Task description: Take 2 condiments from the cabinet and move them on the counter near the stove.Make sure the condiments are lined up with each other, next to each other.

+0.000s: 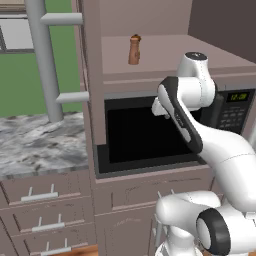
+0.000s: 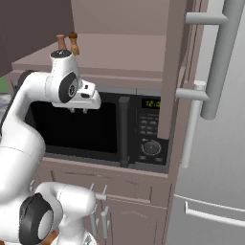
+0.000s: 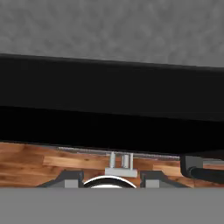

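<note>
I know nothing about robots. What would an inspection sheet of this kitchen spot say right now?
Surface: marble counter at the left, bare where it shows.
Job's things: two brown bottles upright, close together on the cabinet shelf; the left base view shows one bottle. Neither is held.
Clutter: nothing seen.
Tool: tool hangs in front of the microwave, below the shelf, pointing down, nothing between its tips; open or shut cannot be told.
Cables: nothing seen.
Surroundings: drawers with silver handles under the counter, a fridge at the right, wood floor below.
</note>
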